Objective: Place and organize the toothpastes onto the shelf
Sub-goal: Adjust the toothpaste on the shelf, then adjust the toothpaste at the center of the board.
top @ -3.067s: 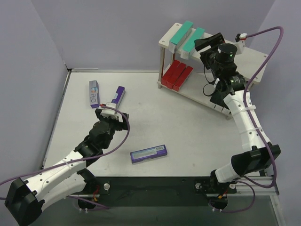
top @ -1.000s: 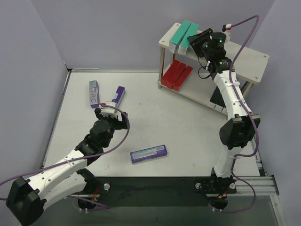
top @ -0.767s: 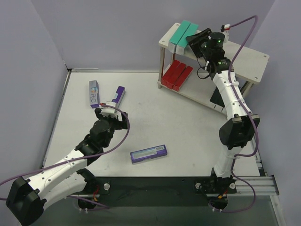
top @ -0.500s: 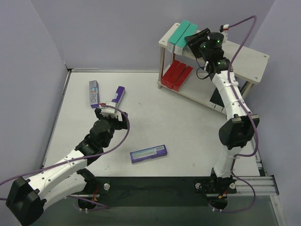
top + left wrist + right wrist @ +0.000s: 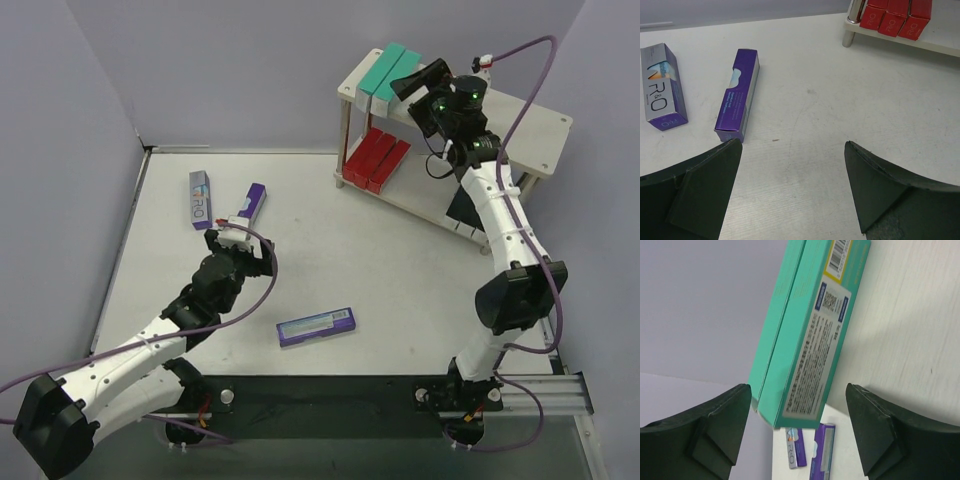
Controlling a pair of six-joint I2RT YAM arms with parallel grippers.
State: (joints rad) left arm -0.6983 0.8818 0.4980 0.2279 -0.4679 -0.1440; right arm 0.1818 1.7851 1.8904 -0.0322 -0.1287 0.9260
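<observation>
Overhead: I looked down from behind | left wrist: low over table (image 5: 830, 100) | right wrist: close above shelf (image 5: 910, 315) | shared: purple cartons (image 5: 737, 95)

The shelf (image 5: 540, 125) stands at the far right of the table (image 5: 400, 270). At the left end of its top board a pair of cartons (image 5: 392, 70) lies side by side, touching. A bunch of cartons (image 5: 377, 158) sits packed together on the lower board beneath. Out on the table, a carton (image 5: 199, 199) lies far left, a second carton (image 5: 250, 205) just right of it, and a third carton (image 5: 316, 326) nearer the arms.
</observation>
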